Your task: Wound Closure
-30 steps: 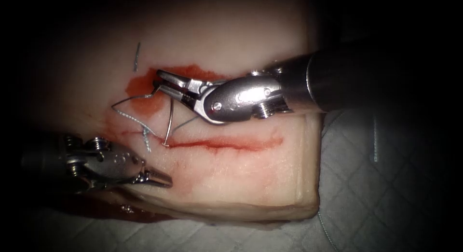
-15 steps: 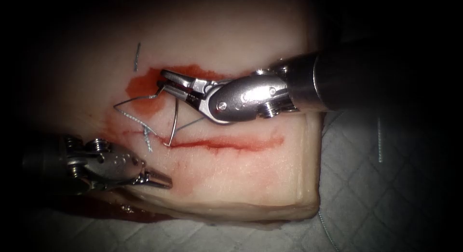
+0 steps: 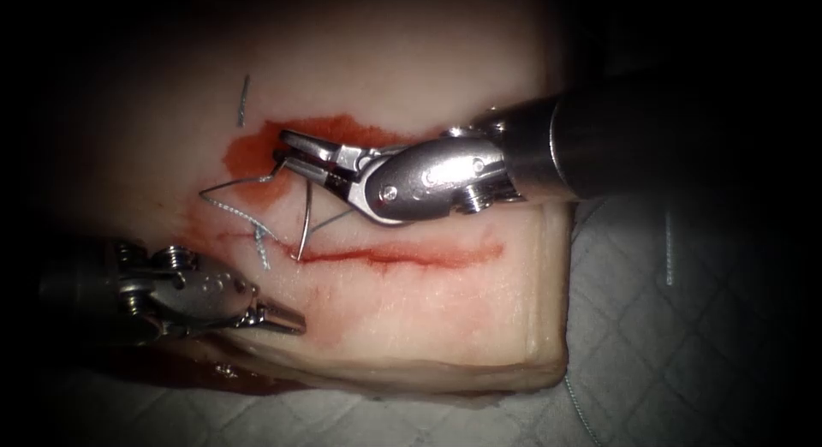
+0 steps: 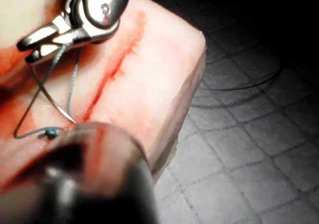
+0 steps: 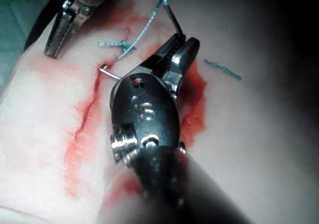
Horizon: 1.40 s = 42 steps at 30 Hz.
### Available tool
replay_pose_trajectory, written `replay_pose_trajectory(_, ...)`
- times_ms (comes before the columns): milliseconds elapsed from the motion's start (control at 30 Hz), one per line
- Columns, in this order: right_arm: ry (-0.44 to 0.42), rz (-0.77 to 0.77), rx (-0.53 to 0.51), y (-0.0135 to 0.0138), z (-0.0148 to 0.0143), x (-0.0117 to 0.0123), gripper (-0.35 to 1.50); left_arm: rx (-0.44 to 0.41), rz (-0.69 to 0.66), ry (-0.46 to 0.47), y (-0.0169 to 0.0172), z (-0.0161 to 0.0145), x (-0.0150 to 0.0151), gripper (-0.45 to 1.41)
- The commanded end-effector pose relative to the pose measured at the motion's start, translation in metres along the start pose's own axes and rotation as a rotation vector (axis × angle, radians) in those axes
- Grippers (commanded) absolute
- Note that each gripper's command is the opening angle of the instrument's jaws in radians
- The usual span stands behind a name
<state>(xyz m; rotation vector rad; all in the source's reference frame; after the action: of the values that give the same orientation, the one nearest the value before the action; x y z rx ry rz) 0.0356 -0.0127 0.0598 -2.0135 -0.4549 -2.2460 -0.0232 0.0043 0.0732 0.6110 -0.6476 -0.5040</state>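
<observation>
My right tool point(image 3: 289, 151) reaches in over the tissue point(image 3: 411, 310), jaws shut on the curved needle point(image 3: 305, 216) near its tail end. The needle arcs down from the jaws, and its tip meets the tissue at the left end of the cut point(image 3: 402, 256); how deep it sits I cannot tell. In the right wrist view the needle's tail point(image 5: 172, 20) sticks out past the jaws point(image 5: 180, 47). Thread point(image 3: 224, 190) loops left from the jaws and back to a knotted stitch point(image 3: 261, 240). My left tool point(image 3: 287, 320) rests low on the left, shut and holding nothing.
Red fluid point(image 3: 257, 151) pools under the right tool's jaws. A cut end of thread point(image 3: 243, 100) lies on the tissue above it, and another point(image 3: 668, 250) on the quilted grey cloth point(image 3: 668, 344) to the right. The tissue's front edge point(image 3: 385, 383) drops to the cloth.
The right tool shifted slightly right, then back left, rocking the needle a little while its tip stayed at the cut's left end. The left tool has not moved.
</observation>
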Motion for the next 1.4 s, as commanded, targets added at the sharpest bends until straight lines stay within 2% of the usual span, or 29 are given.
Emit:
replay_pose_trajectory(33,-0.008,0.014,0.007,0.0001,0.0010,0.0002,-0.35,-0.001,-0.001,0.002,0.0001,0.0008,-0.0001,-0.45)
replay_pose_trajectory(567,-0.059,0.153,0.062,-0.0003,0.0008,0.0000,-0.35,-0.010,-0.015,0.015,0.0005,0.0014,0.0004,-0.45)
replay_pose_trajectory(1000,-0.045,0.212,0.091,0.0002,0.0007,0.0006,-0.35,-0.010,-0.015,0.015,0.0004,0.0014,0.0004,-0.45)
replay_pose_trajectory(1400,-0.015,0.365,0.178,0.0002,0.0003,0.0016,-0.35,-0.011,-0.015,0.018,0.0003,0.0013,0.0005,-0.45)
